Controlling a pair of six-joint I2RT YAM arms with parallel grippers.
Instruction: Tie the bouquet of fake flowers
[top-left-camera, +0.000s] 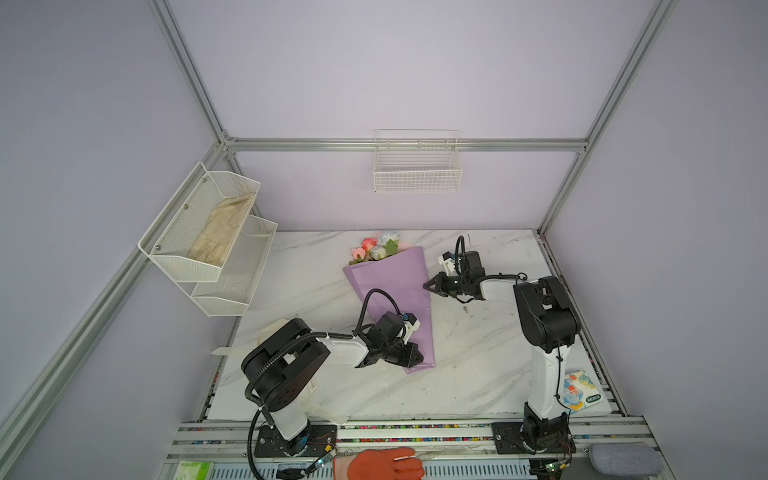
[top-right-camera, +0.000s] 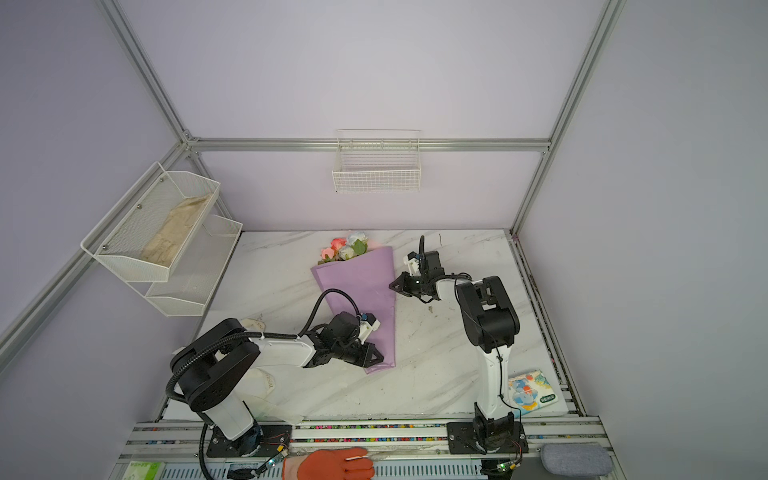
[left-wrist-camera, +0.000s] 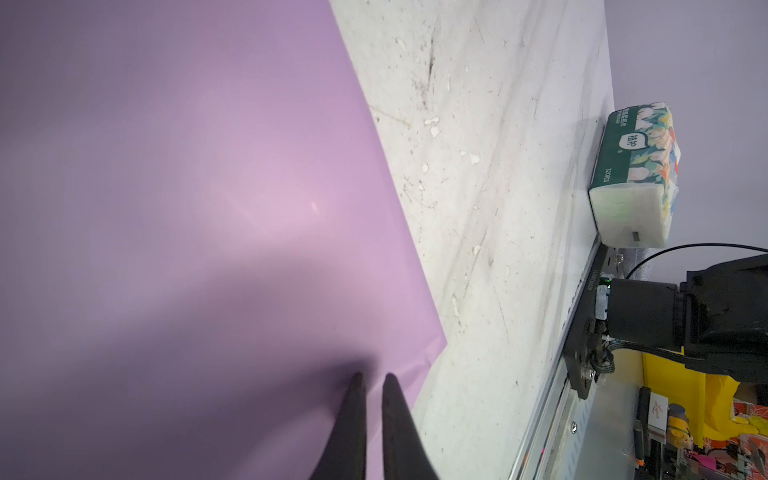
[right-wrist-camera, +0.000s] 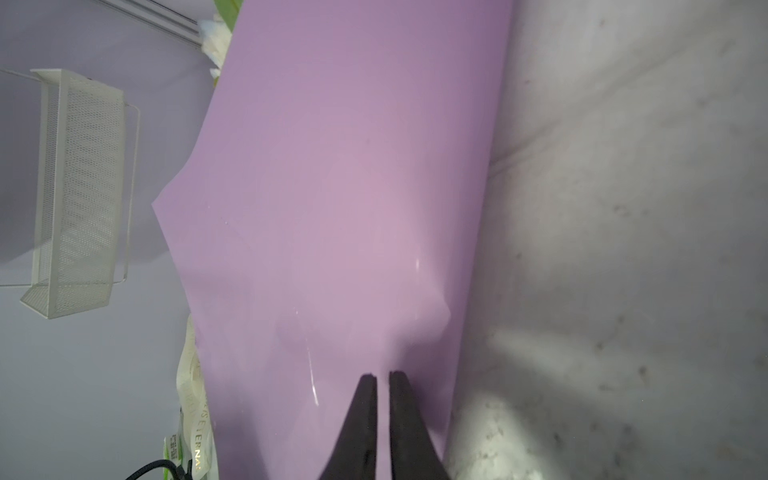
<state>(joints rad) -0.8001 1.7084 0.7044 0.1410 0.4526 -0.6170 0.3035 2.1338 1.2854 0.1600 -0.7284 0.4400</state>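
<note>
Lilac paper wraps the bouquet (top-left-camera: 395, 286), lying across the desk (top-left-camera: 478, 353), fake flowers (top-left-camera: 376, 247) toward its back edge. Left gripper (top-left-camera: 419, 358) and right gripper (top-left-camera: 424, 286) touch it, jaws together. They're steadying the wrap, I'd judge; next needs the cream ribbon (top-right-camera: 268, 381), near-left corner.

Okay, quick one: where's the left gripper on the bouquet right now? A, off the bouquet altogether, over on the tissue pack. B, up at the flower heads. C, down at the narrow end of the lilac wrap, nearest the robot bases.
C: in both top views the left gripper sits over the narrow near end of the bouquet, well away from the fake flowers at its wide far end.
</note>
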